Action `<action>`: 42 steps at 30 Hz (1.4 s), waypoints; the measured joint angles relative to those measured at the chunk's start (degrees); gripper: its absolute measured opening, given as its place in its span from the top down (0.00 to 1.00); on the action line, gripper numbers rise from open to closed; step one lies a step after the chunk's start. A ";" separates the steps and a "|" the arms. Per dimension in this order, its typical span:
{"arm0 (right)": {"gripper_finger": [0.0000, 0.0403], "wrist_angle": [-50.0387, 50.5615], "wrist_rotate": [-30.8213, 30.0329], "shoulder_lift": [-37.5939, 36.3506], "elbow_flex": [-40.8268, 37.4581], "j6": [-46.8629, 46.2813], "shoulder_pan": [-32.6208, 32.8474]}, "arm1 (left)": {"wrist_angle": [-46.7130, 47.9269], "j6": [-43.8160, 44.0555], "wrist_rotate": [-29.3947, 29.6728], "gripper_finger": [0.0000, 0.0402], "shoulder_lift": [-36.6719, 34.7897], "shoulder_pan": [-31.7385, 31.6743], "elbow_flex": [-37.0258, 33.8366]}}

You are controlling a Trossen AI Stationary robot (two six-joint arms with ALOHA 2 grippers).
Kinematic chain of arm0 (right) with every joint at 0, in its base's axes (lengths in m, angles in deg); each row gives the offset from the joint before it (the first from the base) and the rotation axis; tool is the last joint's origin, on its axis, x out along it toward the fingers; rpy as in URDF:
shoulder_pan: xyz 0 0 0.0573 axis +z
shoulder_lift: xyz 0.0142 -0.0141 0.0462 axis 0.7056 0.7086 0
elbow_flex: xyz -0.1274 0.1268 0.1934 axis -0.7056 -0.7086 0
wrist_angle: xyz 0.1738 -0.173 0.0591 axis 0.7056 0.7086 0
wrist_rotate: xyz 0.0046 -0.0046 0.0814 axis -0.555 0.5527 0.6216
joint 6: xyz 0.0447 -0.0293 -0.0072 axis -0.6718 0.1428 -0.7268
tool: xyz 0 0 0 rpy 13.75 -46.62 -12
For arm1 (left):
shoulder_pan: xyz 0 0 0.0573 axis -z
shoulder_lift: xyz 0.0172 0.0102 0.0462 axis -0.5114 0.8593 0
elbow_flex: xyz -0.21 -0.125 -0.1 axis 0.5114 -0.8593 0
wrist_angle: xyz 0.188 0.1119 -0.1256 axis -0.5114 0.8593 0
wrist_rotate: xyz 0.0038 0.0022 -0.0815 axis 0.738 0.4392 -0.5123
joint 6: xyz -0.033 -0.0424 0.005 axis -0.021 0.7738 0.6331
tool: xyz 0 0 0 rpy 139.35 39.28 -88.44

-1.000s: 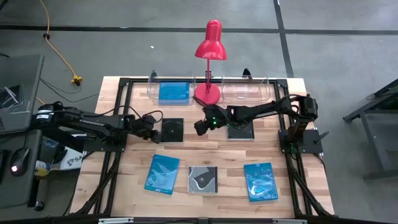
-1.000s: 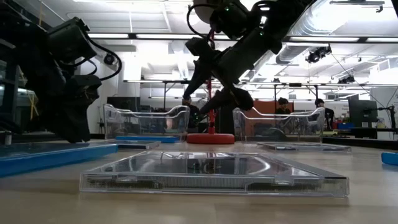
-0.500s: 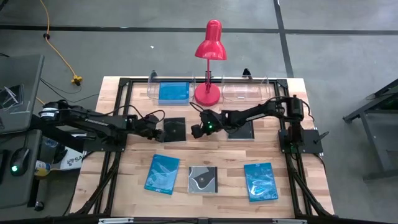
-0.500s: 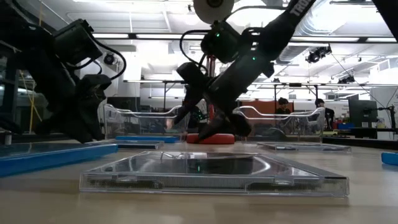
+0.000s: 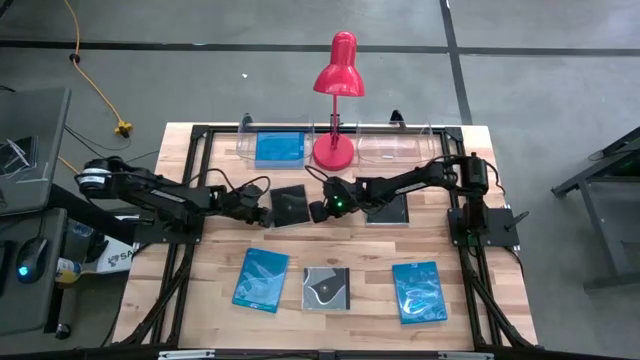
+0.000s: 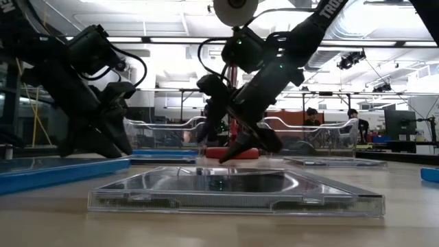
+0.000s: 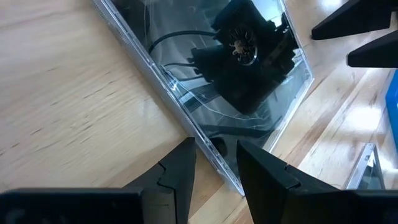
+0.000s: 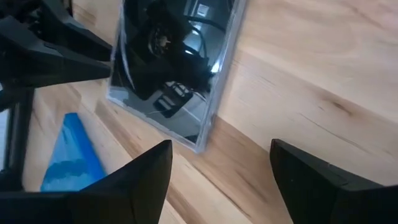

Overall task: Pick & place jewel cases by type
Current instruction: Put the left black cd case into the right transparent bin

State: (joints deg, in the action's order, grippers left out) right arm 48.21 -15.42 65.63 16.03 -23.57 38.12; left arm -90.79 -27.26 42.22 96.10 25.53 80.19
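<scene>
Left claw was clamped on the black jewel case's corner – right claw sat spread apart just beside it.

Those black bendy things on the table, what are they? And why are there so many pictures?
They are two robot arms, each ending in a two-finger claw called a gripper. One picture looks down from above, one peeks across at table height, and two come from small cameras on the arms' wrists.

On the wooden table lie flat plastic cases. In front are a left blue case, a swirly dark case and a right blue case. A grey case lies under the right arm. Another blue case sits in a clear tray beside a red lamp.

The left gripper pinches the edge of a black case. The right gripper hovers beside it, fingers open and empty.
</scene>
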 joint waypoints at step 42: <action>0.37 -17.28 3.18 8.01 -0.14 -2.91 -1.01 | -4.33 -3.16 1.03 0.70 0.42 0.02 -0.22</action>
State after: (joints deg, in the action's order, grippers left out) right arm 30.94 -12.24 73.64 15.88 -26.48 37.11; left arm -95.12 -30.43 43.24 96.51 25.55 79.97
